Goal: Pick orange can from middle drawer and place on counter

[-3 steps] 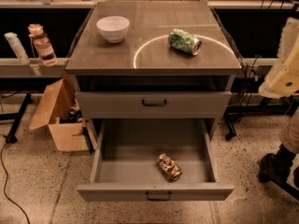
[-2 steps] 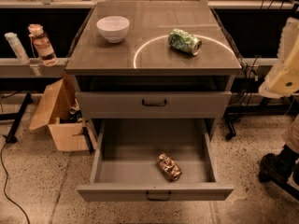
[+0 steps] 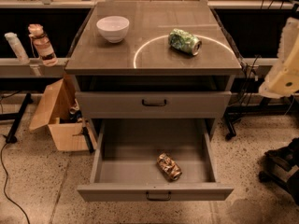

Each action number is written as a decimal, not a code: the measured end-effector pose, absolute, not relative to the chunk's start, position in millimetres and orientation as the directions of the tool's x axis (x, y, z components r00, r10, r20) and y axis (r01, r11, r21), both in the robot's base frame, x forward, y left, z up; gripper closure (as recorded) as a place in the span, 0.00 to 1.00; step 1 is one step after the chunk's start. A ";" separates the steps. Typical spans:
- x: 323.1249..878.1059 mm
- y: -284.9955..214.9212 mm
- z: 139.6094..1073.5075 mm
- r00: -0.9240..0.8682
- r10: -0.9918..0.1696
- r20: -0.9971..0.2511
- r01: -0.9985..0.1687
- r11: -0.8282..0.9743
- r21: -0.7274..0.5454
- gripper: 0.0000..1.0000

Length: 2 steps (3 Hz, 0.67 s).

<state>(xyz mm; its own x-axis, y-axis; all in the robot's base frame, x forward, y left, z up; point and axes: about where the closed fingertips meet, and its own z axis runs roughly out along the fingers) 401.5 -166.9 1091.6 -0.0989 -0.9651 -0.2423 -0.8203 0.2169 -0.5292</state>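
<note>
The orange can [image 3: 169, 166] lies on its side in the open middle drawer [image 3: 117, 171], near the front and a little right of centre. It is dented, orange-brown and gold. The drawer is pulled out below a closed drawer [image 3: 154, 103]. The counter [image 3: 154, 31] above is grey-brown with a thin white circle line. A cream arm segment [image 3: 286, 69] shows at the right edge, level with the counter and well away from the can. My gripper is out of view.
A green can [image 3: 185, 41] lies on the counter inside the circle. A white bowl [image 3: 113, 28] stands at its back left. A cardboard box [image 3: 60, 120] sits on the floor left of the cabinet. Bottles [image 3: 41, 45] stand on a left shelf. Dark equipment [image 3: 280, 171] sits at the lower right.
</note>
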 end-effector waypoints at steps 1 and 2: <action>401.5 -166.9 1091.6 -0.099 -0.965 -0.242 -0.820 0.217 -0.529 0.00; 395.9 -165.4 1087.7 -0.090 -0.956 -0.278 -0.819 0.229 -0.525 0.00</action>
